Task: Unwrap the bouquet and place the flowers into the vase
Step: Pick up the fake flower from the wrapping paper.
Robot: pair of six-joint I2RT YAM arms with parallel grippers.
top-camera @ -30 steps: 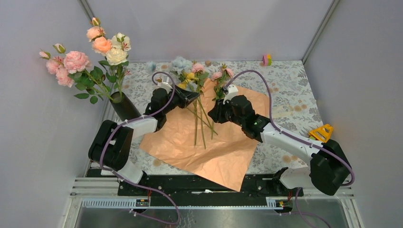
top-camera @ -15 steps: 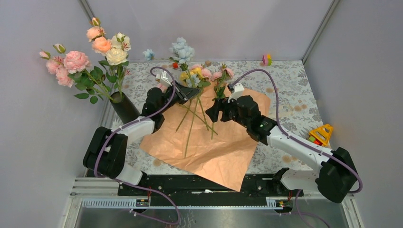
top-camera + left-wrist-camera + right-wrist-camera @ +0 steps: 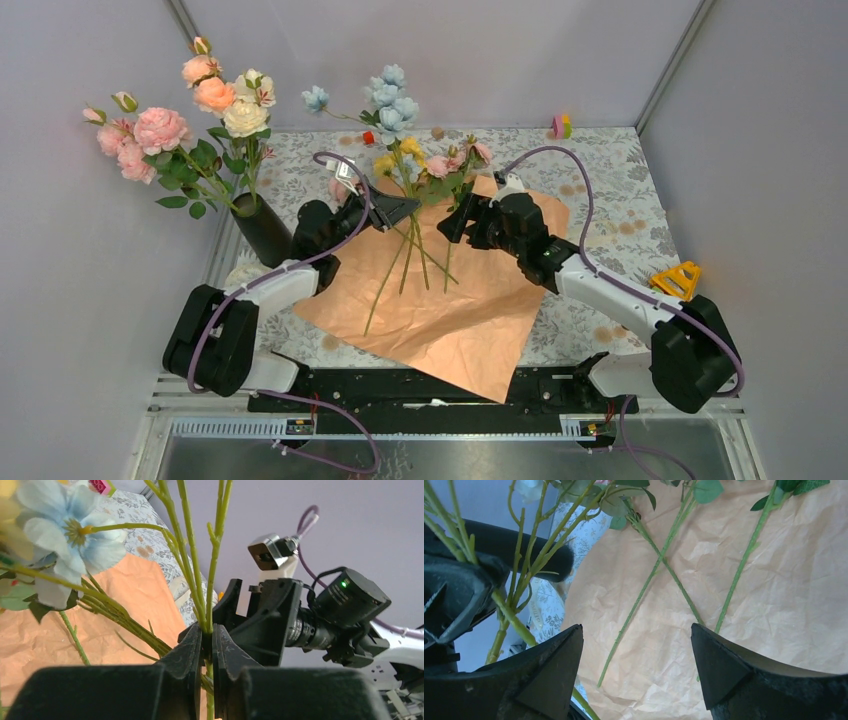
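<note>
Gripping a thin bunch of flowers partway up the stems, the left hand is closed on them. The wrist view shows several green stems squeezed together between its fingers. That looks like the weak spot. The stems are slim and smooth and the pale blue heads sit high above the grip, so a swing toward the vase could let one stem twist or slide out. The lower ends hang down toward the kraft paper, where they might drag across it or hook the loose stems lying there. The vase is narrow, stands at the left edge of the surface, and already carries pink, peach and cream heads. New stems could therefore miss the mouth, jam against what is in it, or tip it. Leaves might also catch on the right hand, which sits close by.

The left arm reaches forward from its base, its forearm passing just beside the vase and its wrist turned inward over the paper's far-left part. The right arm stretches diagonally over the paper toward the middle. Its hand faces the left one, jaws spread wide and holding nothing, poised above the loose stems.
</note>
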